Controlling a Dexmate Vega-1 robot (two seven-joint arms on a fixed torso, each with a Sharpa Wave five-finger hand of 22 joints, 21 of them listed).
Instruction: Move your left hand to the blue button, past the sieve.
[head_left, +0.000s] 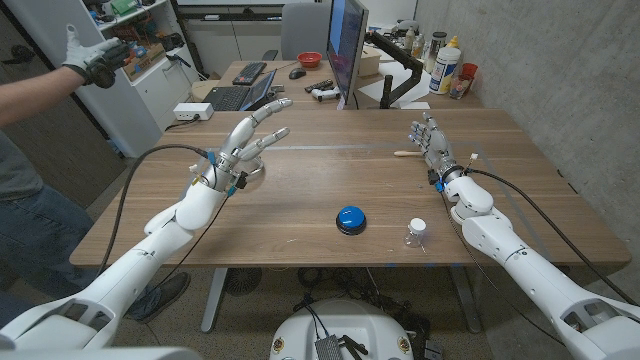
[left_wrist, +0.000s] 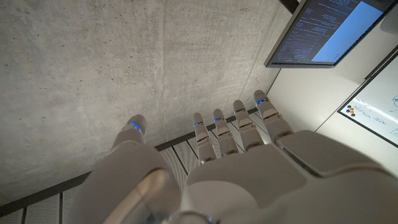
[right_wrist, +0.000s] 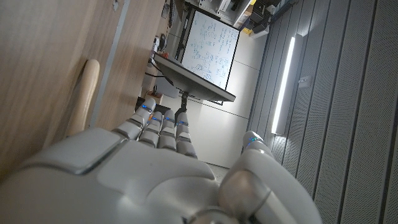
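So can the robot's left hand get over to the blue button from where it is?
Probably yes. The left hand is raised and open, holding nothing, and the bare table lies between it and the blue button. The small bottle stands beyond the button.

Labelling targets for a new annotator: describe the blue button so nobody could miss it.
On the wooden table, look near the front edge, about midway between the two arms. The blue button is a round blue dome on a dark base; the small clear bottle beside it, toward the right arm, is white-capped.
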